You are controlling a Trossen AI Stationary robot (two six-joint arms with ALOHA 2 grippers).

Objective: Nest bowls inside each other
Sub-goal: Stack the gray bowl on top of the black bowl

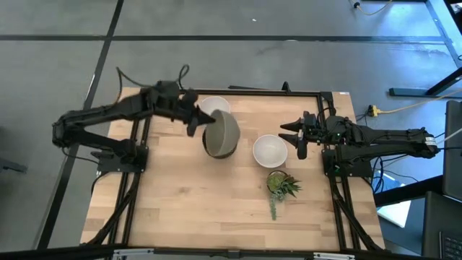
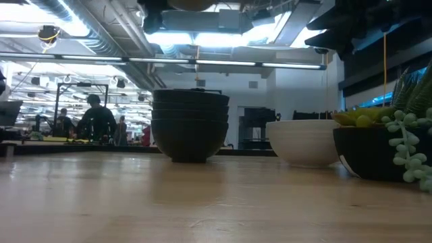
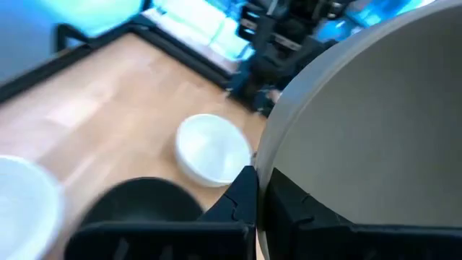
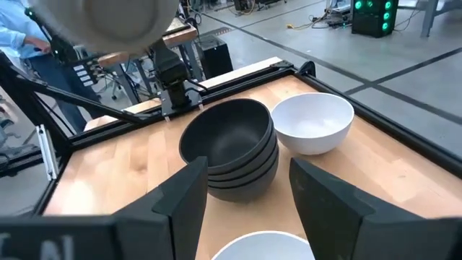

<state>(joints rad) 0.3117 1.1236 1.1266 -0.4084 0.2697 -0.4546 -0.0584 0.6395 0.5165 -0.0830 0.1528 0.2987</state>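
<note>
The grey bowl (image 1: 222, 134), pinched at its rim by the left gripper (image 1: 196, 120), hangs above the black stack (image 4: 234, 149). White bowls (image 1: 270, 151) flank the stack. The right gripper (image 1: 298, 134) waits open nearby.

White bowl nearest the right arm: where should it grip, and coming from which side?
Probably the rim of the white bowl, from above, one finger inside the wall and one outside. It sits upright, mouth up, standing apart from the black stack, so the rim is exposed. The edge facing the right gripper looks simplest; the plant sprig sits close on the near side.
</note>
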